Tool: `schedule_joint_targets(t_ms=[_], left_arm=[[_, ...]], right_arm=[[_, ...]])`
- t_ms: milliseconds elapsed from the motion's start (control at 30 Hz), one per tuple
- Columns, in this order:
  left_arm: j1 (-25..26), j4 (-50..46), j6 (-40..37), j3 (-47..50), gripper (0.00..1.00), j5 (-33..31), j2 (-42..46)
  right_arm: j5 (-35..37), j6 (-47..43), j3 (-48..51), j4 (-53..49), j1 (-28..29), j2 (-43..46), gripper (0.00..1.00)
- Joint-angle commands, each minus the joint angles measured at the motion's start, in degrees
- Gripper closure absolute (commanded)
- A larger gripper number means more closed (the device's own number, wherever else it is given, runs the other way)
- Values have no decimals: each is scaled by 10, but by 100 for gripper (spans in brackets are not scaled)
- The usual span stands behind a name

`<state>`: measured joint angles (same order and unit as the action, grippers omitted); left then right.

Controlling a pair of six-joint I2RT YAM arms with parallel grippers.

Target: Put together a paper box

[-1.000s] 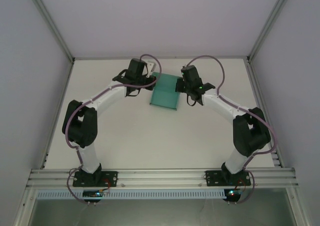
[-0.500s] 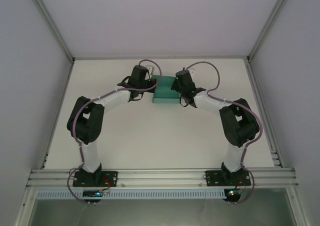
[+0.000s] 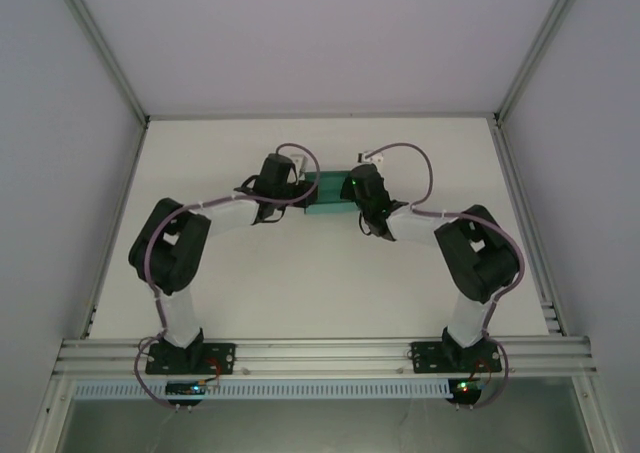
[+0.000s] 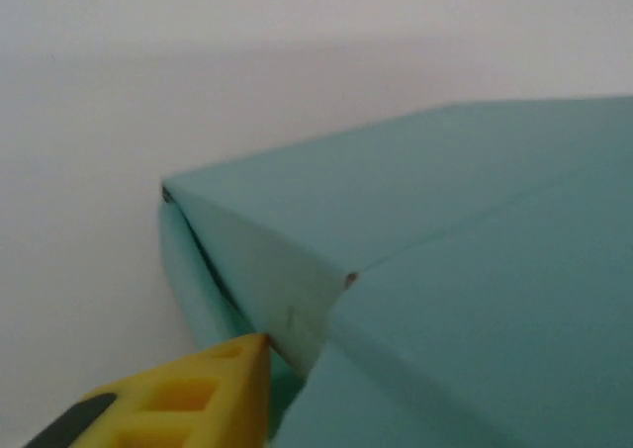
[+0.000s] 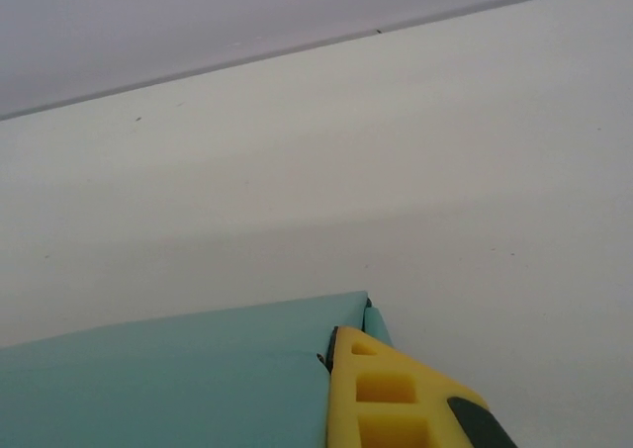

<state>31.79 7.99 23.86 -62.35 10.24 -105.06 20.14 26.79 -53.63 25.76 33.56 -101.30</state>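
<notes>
Left end effector (image 3: 297, 185) pressed up to one short end of the paper box (image 3: 326, 191), right end effector (image 3: 353, 189) at the opposite end, box lying between the two on the counter (image 3: 300, 273).

Seen from the left wrist: one yellow finger (image 4: 203, 401) just below and left of a box corner, tip at or almost at a side flap that gapes slightly from the body. Second finger out of frame, so impossible to tell whether the jaws stand apart or together.

Seen from the right wrist: one yellow finger (image 5: 381, 394) lying over the top panel at its corner, with a narrow tab peeking out just beyond the tip. Jaws drawn together; hard to say whether any card is caught between them.

Judged step: closing up. Already box-shaped, but top still open, with a seam running away ahead of the left finger and the flap beside that finger apparently not yet seated.

Next move, as a judgement: brace with the right end effector and nudge the loose flap inward with the left fingertip. Calls for light, square pressure, since thin card like this probably buckles or skates across the counter under a skewed push.
</notes>
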Motion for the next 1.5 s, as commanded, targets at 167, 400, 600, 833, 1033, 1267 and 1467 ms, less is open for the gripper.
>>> schedule_joint_targets(t_ms=[167, 400, 600, 833, 1033, 1267, 1467], left_arm=[[6, -79, -12, 41, 15, 52, 97], [-4, -140, 0, 42, 1, 63, 161], [-40, -175, 52, 12, 0, 46, 169], [-79, -166, 106, -30, 1, 104, 72], [-79, -136, 136, -4, 19, 156, 33], [-79, -73, 163, 58, 39, 171, 30], [-80, -66, 159, 65, 46, 163, 4]], right_arm=[[-55, -72, 77, 23, 23, 8, 100], [-68, -77, 122, 67, 31, 5, 100], [-62, -100, 133, 93, 39, 4, 97], [-59, -105, 145, 106, 47, -1, 95], [-33, -119, 156, 102, 59, 6, 91], [-22, -133, 168, 50, 81, 36, 84], [-55, -149, 182, -32, 85, 104, 67]])
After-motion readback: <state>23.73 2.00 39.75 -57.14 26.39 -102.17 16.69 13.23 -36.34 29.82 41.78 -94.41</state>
